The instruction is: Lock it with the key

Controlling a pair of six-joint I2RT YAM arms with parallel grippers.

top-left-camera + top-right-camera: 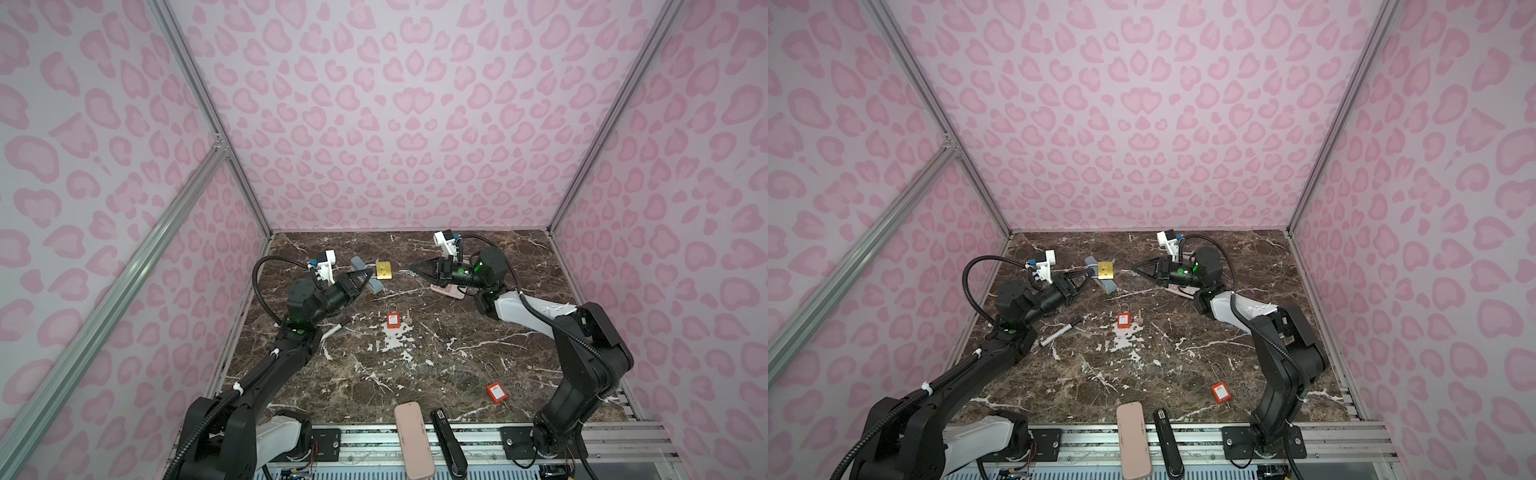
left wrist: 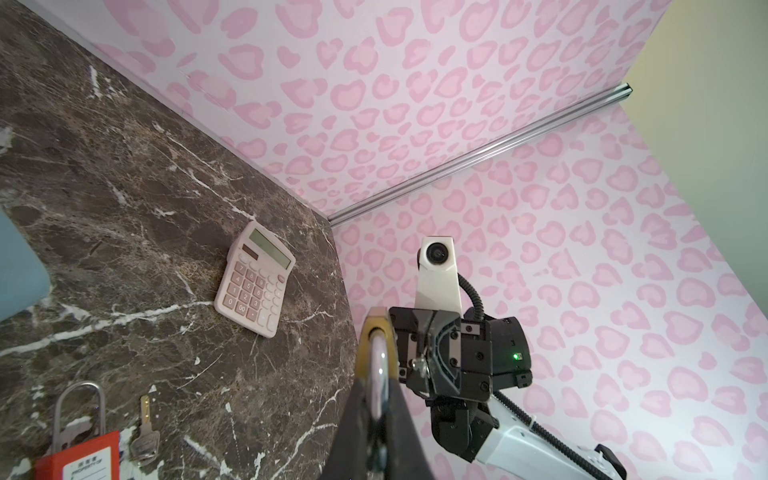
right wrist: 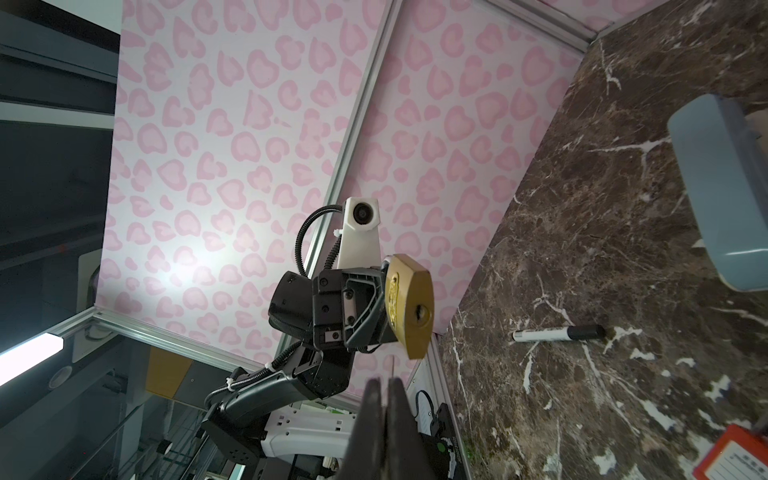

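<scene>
In both top views a brass padlock [image 1: 385,270] [image 1: 1106,270] hangs in the air at the back left. My left gripper [image 1: 368,274] [image 2: 378,386] is shut on its silver shackle [image 2: 377,365]. In the right wrist view the padlock [image 3: 409,307] turns its keyhole end towards my right gripper [image 3: 384,382]. That gripper [image 1: 411,267] is shut on a small key, whose thin blade [image 3: 392,365] pokes out past the fingertips. The key [image 2: 420,365] also shows in the left wrist view. A short gap separates key and padlock.
A blue-grey case [image 1: 370,282] lies under the brass padlock. A pink calculator [image 2: 255,282] sits below my right gripper. Mid-table lie a red padlock [image 1: 393,321] and a spare key [image 1: 409,319]. Another red padlock [image 1: 496,391], a marker [image 1: 1061,330], a pink case [image 1: 413,440] and a black stapler [image 1: 446,440] lie nearer the front.
</scene>
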